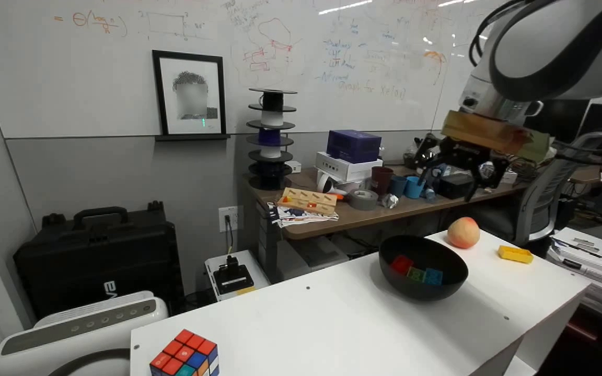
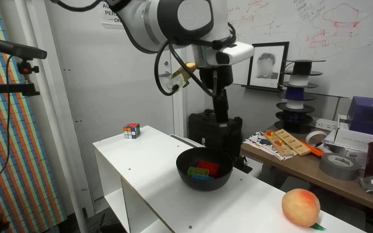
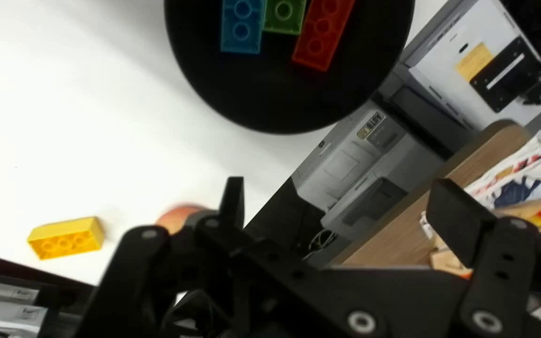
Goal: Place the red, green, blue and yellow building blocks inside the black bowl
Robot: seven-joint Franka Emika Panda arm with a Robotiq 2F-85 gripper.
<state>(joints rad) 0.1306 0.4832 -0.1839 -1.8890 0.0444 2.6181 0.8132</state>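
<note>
The black bowl (image 1: 420,293) stands upright on the white table; it also shows in an exterior view (image 2: 202,187) and the wrist view (image 3: 275,110). Inside it lie the red block (image 3: 323,33), the green block (image 3: 284,16) and the blue block (image 3: 241,29). The yellow block (image 1: 515,254) lies on the table beyond the peach, apart from the bowl; it is at the lower left of the wrist view (image 3: 66,238). My gripper (image 1: 444,189) is high above the table, its fingers wide apart with nothing between them (image 3: 338,202).
A peach-like ball (image 1: 463,232) sits on the table between the bowl and the yellow block, partly behind a finger in the wrist view. A Rubik's cube (image 2: 131,131) stands at the table's far end. A brown desk (image 1: 327,224) with cups, tape and boxes runs behind the table.
</note>
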